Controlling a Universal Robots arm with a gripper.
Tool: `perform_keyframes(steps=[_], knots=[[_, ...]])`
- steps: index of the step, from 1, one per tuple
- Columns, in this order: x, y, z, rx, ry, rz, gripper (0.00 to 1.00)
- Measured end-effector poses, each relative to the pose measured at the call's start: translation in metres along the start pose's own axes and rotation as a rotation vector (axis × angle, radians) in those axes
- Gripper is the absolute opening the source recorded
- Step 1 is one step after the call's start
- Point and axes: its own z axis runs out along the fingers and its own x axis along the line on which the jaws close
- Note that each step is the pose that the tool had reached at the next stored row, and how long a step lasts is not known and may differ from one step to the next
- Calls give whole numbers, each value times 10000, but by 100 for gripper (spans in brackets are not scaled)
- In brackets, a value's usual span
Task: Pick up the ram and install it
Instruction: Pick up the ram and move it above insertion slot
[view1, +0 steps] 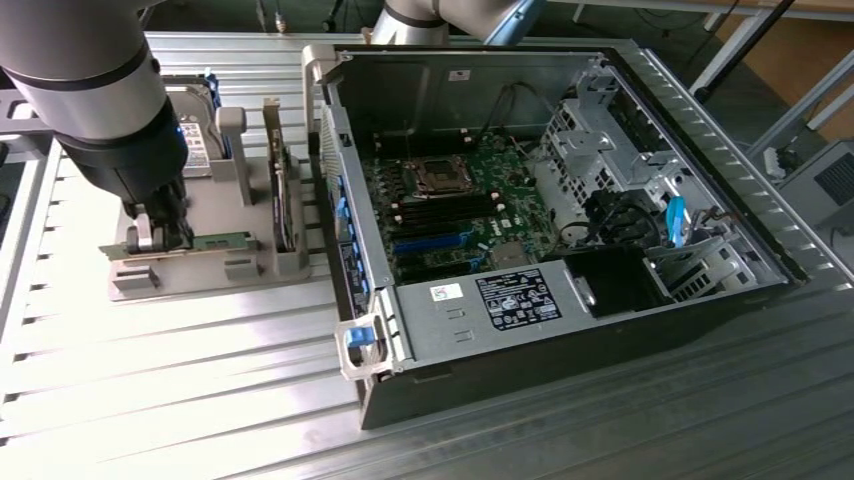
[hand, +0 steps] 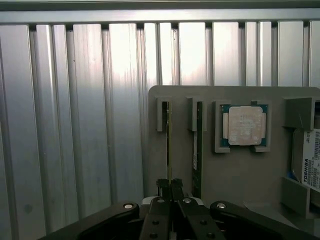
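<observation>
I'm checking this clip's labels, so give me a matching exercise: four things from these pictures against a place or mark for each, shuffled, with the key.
Things
1. ram
2. processor chip
3. hard drive
4. motherboard

Places or marks
A. lies flat in a square recess of the gray holder
B. inside the open computer case
C. stands on edge in a slot, gripper closed on its end
D. carries a white TOSHIBA label

Pairs: 1-C, 2-A, 3-D, 4-B
</observation>
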Motion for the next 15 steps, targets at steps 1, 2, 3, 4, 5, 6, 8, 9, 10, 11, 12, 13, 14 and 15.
perform_keyframes(steps=[1, 2, 3, 4, 5, 6, 8, 9, 10, 11, 12, 13, 14, 15], knots=[[0, 0, -2, 0, 0, 0, 11], [0, 0, -9, 1, 0, 0, 11], [-1, 0, -17, 0, 0, 0, 11], [-1, 0, -22, 1, 0, 1, 11], [-2, 0, -29, 1, 0, 0, 11], [-2, 0, -34, 1, -1, 0, 11], [-2, -1, -45, 0, 0, 0, 11], [-3, -1, -52, 0, -1, 0, 11], [-3, -1, -58, 0, 0, 0, 11], [-4, -1, -69, 1, -1, 0, 11], [-4, -1, -76, 1, -1, 0, 11], [-4, -1, -81, 1, -1, 0, 11], [-5, -1, -91, 1, -1, 0, 11], [-5, -1, -97, 1, -1, 0, 11]])
